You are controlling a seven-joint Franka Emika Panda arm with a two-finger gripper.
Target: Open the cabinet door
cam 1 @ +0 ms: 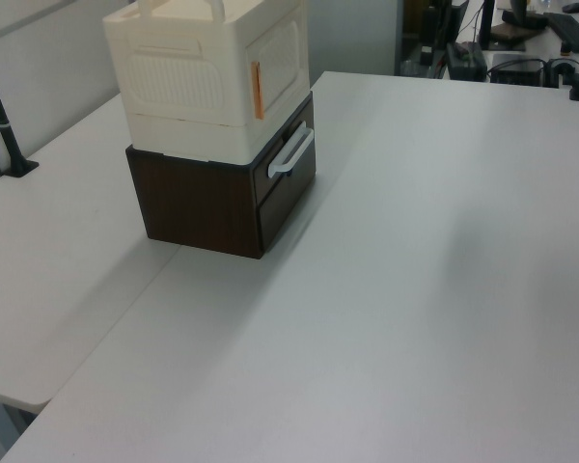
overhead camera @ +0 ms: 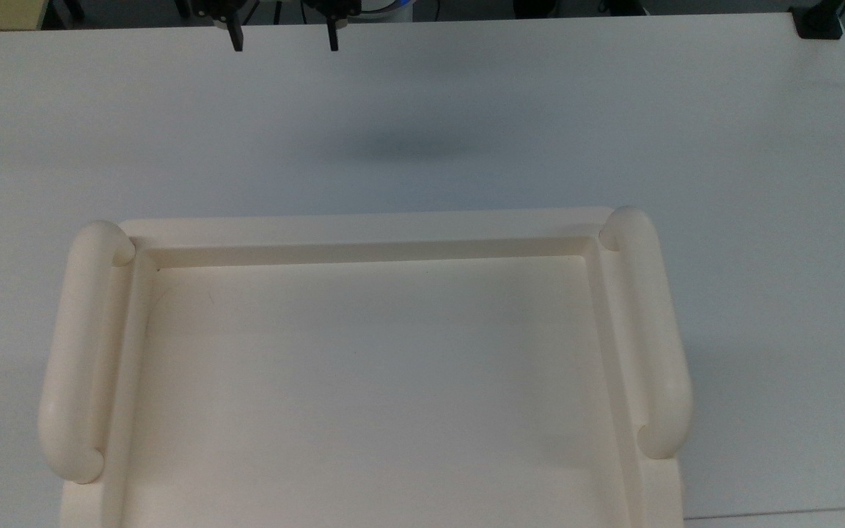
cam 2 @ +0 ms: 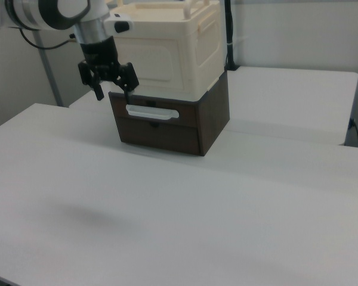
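We're in the approach step, nothing touched yet. In the right view, going left to right: our tool (cam 2: 111,90) hangs over the desk (cam 2: 185,202) with its fingers spread wide and nothing between them. Just right of it, the cream cabinet (cam 2: 185,56) sits on a dark drawer unit (cam 2: 167,128). The door (cam 2: 149,62) is the panel on the cabinet's front face, shut flush.

Next move, we reckon: get the tool onto the door's free edge and swing it out. That needs a decent line-up, since the panel looks thin.

The left view shows an orange strip (cam 1: 257,90) at the door's edge. The top view shows the cabinet top (overhead camera: 364,242), and the spread fingertips (overhead camera: 237,40) at the far edge.
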